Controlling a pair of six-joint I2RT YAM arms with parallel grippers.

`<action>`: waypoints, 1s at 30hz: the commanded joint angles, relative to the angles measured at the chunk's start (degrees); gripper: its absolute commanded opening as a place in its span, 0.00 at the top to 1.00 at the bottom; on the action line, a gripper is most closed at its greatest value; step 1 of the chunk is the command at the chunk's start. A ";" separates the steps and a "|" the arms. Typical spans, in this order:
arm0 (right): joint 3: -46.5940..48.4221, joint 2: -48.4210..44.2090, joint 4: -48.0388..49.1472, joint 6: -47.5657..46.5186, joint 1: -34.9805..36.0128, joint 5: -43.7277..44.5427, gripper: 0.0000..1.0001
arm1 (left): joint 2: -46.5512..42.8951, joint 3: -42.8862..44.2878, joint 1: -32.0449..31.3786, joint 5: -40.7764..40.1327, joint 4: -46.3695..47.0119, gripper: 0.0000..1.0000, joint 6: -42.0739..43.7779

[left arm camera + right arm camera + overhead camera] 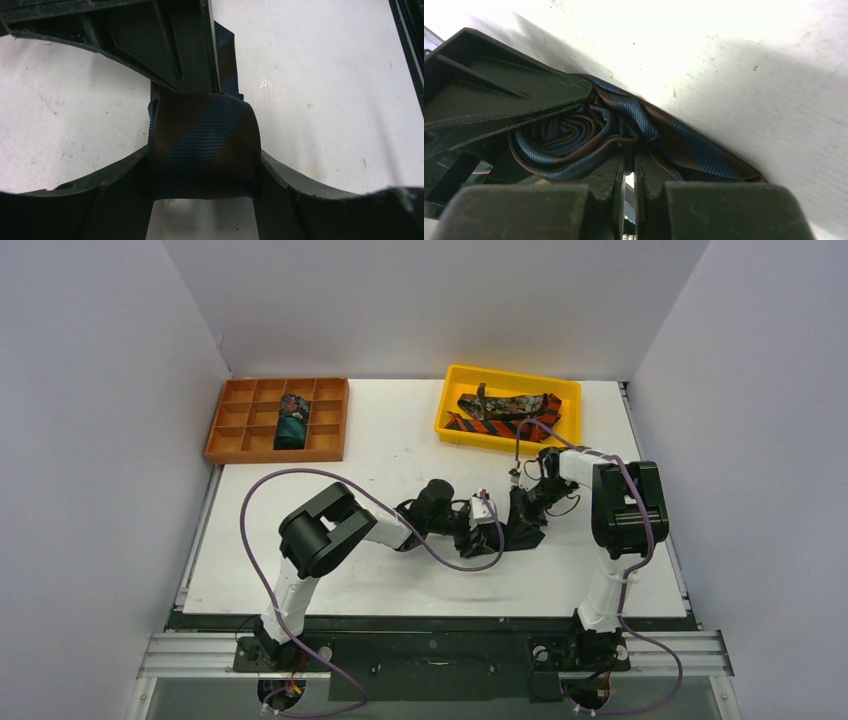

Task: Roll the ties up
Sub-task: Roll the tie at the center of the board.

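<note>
Bright overhead light blows the white worktop (724, 30) to glare at the right wrist, with near edges dark and soft.

Left pincer (202, 160) open, right pincer (629, 167) clamped, adjacent.

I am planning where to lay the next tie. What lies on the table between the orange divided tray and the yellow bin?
Nothing. In the top external view the white table is bare between the orange divided tray and the yellow bin.

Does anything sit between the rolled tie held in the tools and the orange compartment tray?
Nothing visible lies between the striped tie and the orange tray, apart from the left arm itself stretching along that line.
</note>
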 commanded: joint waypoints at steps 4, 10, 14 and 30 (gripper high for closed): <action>2.19 5.12 4.71 -2.42 5.45 21.27 1.00 | 2.68 1.23 -0.89 3.00 2.67 0.39 1.52; 3.95 5.57 4.68 -3.75 8.77 17.87 1.00 | 2.94 0.81 -1.10 0.40 1.81 0.67 -0.03; 3.61 2.00 5.98 -4.32 9.19 9.60 1.00 | -1.04 0.86 -1.36 -7.00 -12.02 0.88 -0.47; 2.26 -10.97 0.29 -5.67 3.56 -8.90 0.47 | -2.56 0.31 -2.08 -14.45 -30.64 0.92 0.52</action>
